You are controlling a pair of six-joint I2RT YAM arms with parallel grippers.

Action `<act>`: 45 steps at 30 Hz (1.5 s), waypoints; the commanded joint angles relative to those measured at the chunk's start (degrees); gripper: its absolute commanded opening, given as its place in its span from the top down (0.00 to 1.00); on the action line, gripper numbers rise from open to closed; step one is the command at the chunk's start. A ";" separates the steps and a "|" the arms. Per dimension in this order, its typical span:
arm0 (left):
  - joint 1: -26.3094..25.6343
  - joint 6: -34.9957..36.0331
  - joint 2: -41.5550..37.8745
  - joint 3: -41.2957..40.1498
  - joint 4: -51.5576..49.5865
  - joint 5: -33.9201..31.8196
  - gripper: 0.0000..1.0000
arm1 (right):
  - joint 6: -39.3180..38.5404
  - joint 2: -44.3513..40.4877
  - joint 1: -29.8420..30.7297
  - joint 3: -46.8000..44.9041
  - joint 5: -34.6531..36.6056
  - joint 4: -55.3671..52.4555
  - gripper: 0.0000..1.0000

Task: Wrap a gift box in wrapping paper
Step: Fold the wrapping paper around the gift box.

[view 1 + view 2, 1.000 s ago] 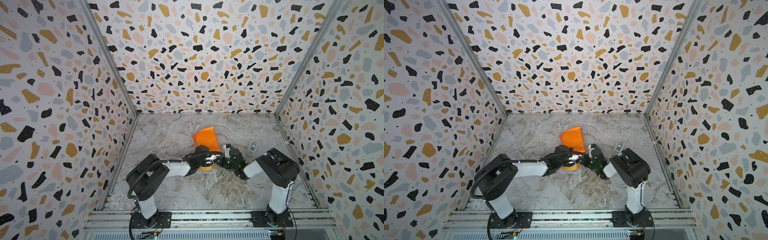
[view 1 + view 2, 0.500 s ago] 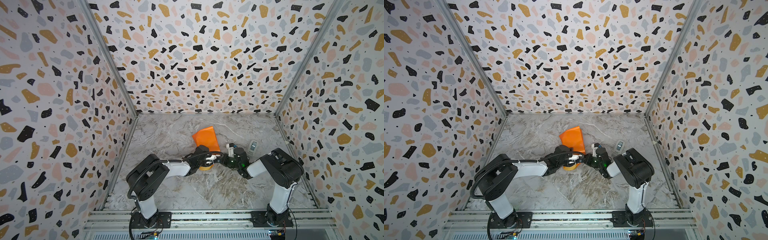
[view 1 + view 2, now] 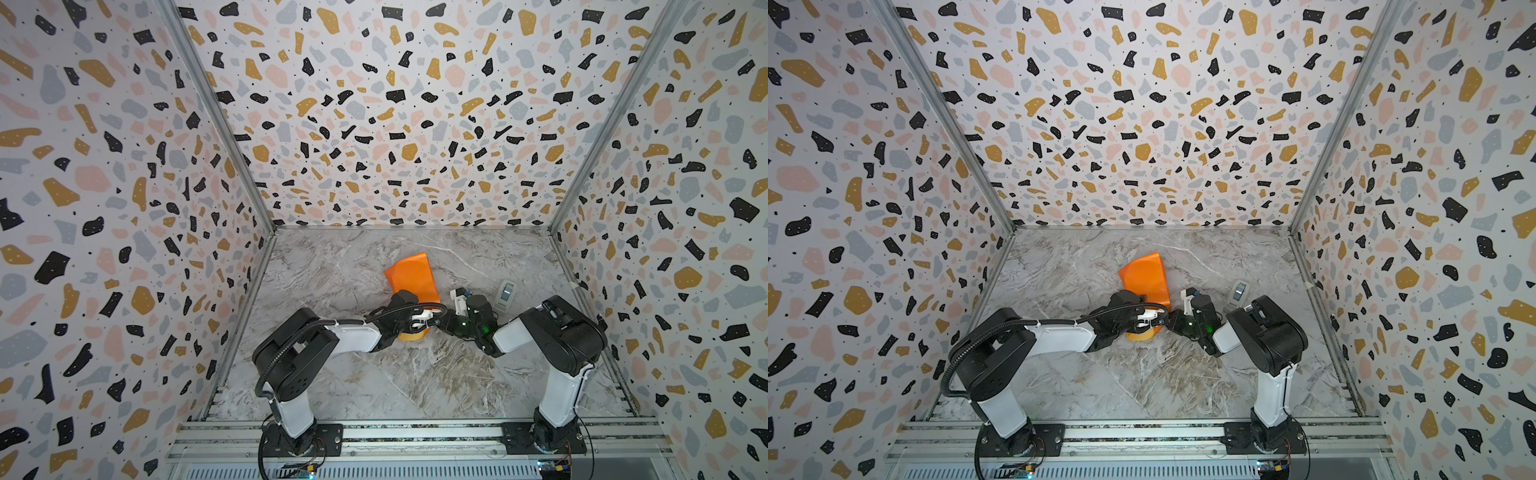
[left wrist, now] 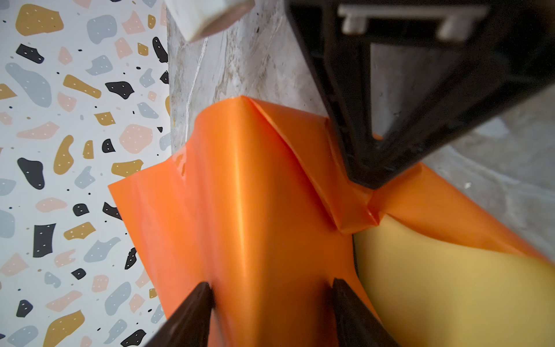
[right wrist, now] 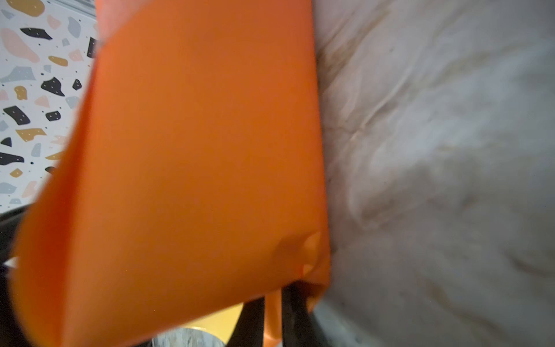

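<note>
The wrapping paper (image 3: 411, 276) lies mid-table, its orange face up and curling toward the back, with a mustard-yellow patch (image 3: 411, 336) at the near end. The gift box is hidden under the paper. My left gripper (image 4: 271, 297) straddles a paper-covered bulk, and its fingertips (image 4: 207, 300) press the orange sheet from both sides. In both top views the left gripper (image 3: 419, 322) (image 3: 1148, 322) meets my right gripper (image 3: 442, 322) (image 3: 1171, 322) over the paper's near end. The right gripper (image 5: 272, 312) is shut on a narrow fold of orange paper at the sheet's corner.
A small grey-white device (image 3: 505, 294) (image 3: 1239, 295) lies on the marble table (image 3: 395, 374) just behind the right arm. Terrazzo-patterned walls (image 3: 124, 249) close in the left, right and back sides. An aluminium rail (image 3: 415, 432) at the front carries both arm bases.
The right arm's wrist has shifted slightly to the right while keeping its pinch on the paper. The left arm and the sheet look unchanged.
</note>
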 commanded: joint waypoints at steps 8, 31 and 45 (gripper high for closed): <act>-0.22 -1.04 1.99 0.41 -2.78 1.10 0.38 | 1.05 -1.44 2.92 -2.35 0.88 -6.36 0.88; -0.21 -1.46 1.97 0.42 -2.80 0.67 0.38 | 1.75 -3.25 -1.37 -0.01 -1.44 -3.91 0.89; -0.19 -1.68 2.08 0.45 -2.78 0.39 0.38 | 4.09 1.13 2.01 -0.62 0.11 -0.45 0.89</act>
